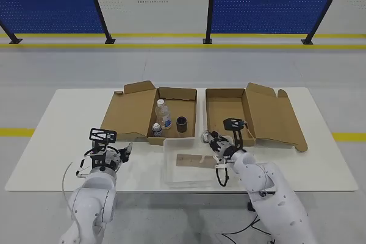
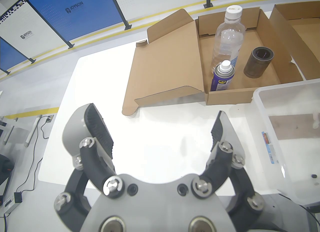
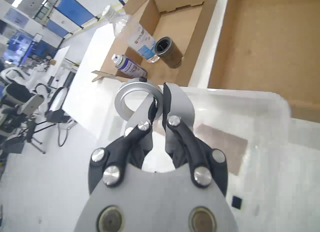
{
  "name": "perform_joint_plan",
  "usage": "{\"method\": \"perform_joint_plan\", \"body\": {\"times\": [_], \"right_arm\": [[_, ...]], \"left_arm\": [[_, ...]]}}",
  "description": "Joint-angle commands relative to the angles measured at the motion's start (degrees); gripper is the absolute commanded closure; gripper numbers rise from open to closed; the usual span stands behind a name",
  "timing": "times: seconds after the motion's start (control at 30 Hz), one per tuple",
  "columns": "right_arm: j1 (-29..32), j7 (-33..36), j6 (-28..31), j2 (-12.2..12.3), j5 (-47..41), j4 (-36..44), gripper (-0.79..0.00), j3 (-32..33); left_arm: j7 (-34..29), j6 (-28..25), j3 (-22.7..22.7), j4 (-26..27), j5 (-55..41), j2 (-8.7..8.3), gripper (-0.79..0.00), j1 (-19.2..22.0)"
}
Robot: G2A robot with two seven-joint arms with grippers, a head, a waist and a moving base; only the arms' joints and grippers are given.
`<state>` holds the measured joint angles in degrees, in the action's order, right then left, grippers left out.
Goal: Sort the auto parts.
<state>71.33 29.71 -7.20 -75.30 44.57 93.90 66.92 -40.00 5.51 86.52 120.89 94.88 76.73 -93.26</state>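
Right gripper (image 3: pixel 159 97): we log narrow gap, fingers clamped on rim of silver metal ring (image 3: pixel 135 85). Ring is held above far corner of clear plastic bin (image 3: pixel 250 94), near front wall of right cardboard box.

Left gripper (image 2: pixel 155 114): we log jaws spread wide, gripping nothing, over white table (image 2: pixel 100 67) beside bin.

In left box we see bottle (image 2: pixel 228 40), spray can (image 2: pixel 222 77) and dark cylindrical sleeve (image 2: pixel 258 61), all upright. Right cardboard box (image 3: pixel 270 30) sits just beside it.

White table (image 1: pixel 61 122); blue partitions (image 1: pixel 49 15) behind; floor cable (image 2: pixel 40 161), perhaps adapter (image 2: pixel 18 196).
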Motion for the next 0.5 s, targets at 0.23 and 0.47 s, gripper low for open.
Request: {"method": "perform_joint_plan", "body": {"times": [0.23,0.47], "right_arm": [[-2.4,1.9,-6.0,0.6,16.2,2.5,0.000,0.1],[-9.1,7.7,-7.3,0.6,24.4,-3.7,0.000,0.2]], "left_arm": [[0.0,0.0,0.0,0.0,0.0,0.00,-0.785,0.0],[0.0,0.0,0.0,0.0,0.0,0.00,-0.785,0.0]]}}
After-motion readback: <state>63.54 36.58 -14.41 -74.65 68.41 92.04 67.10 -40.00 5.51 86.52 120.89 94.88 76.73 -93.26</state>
